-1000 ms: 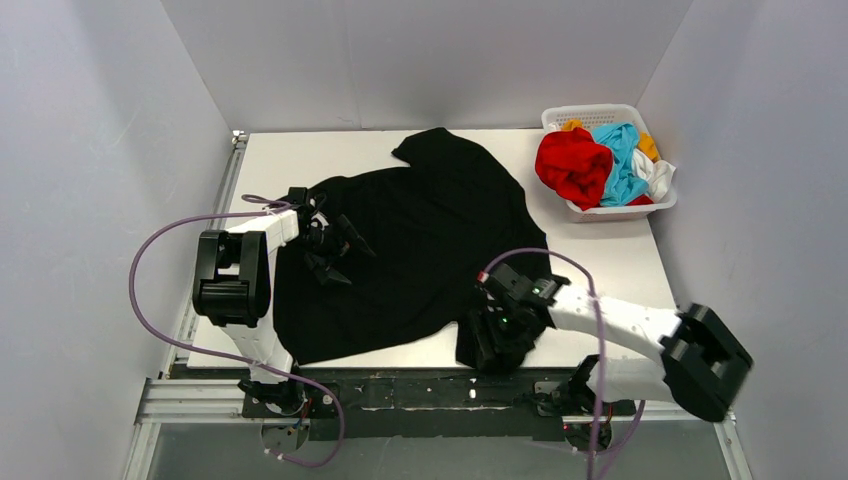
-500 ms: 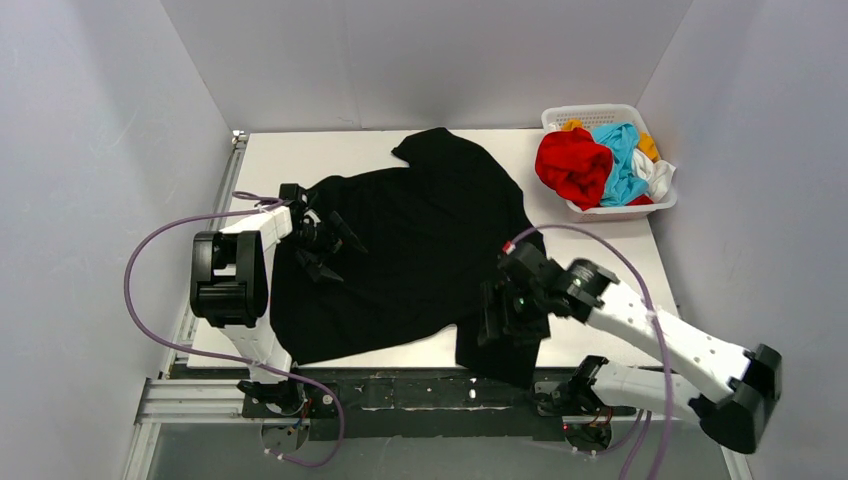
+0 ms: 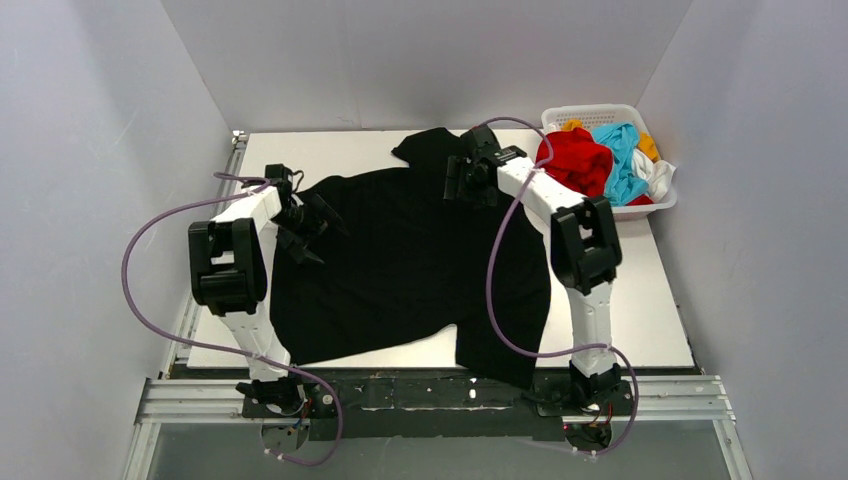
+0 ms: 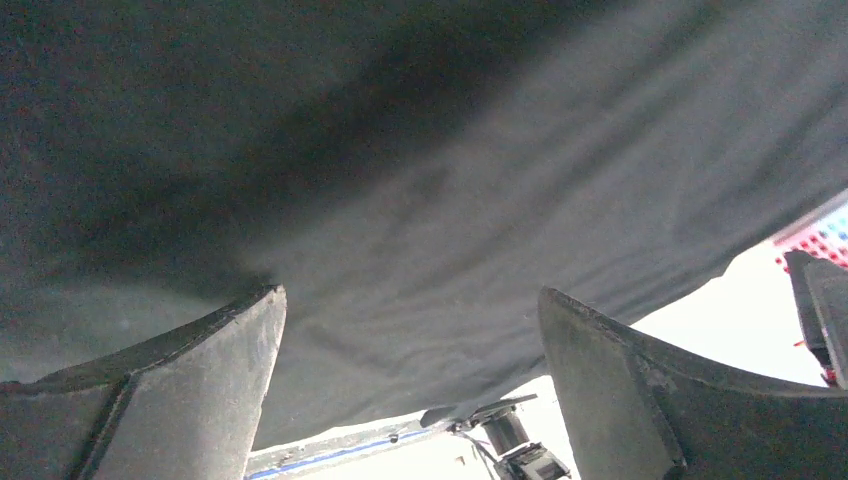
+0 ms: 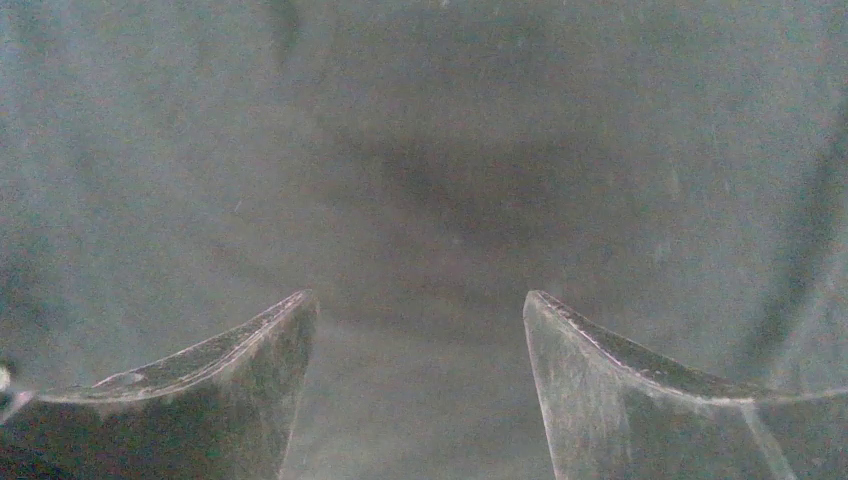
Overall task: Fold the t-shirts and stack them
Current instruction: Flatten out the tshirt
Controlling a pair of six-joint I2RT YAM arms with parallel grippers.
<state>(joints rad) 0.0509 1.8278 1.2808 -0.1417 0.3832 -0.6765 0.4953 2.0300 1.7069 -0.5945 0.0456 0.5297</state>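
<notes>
Tool state: left tool (image 3: 310, 228) stands wide open with nothing between its fingers (image 4: 180, 370); the wrist view shows mostly black cloth under it. Right tool (image 3: 468, 178) is also spread wide and holds nothing; its wrist view (image 5: 420, 300) is filled with the same dark cloth. Cannot tell whether either tool touches the fabric.

Black shirt (image 3: 420, 260) lies spread over the middle of the desk (image 3: 640, 290). One part reaches toward the far edge, and the near right corner comes down to the near edge. The left tool is over the shirt's left side. The right tool is over its far part, close to the basket.

White lattice basket (image 3: 600, 112) sits in the far right corner of the desk, just beside the shirt's far right edge. It holds the red shirt (image 3: 575, 160), light blue shirt (image 3: 622, 165), white shirt (image 3: 660, 178) and orange-yellow shirt (image 3: 650, 146), all bunched together.

Left arm: elbow raised over the left desk edge, forearm angled in toward the shirt, purple cable (image 3: 150, 260) looping out to the left. Right arm: reaches far forward across the shirt's right side, wrist turned left, with its own cable (image 3: 495, 290) hanging over the cloth.
</notes>
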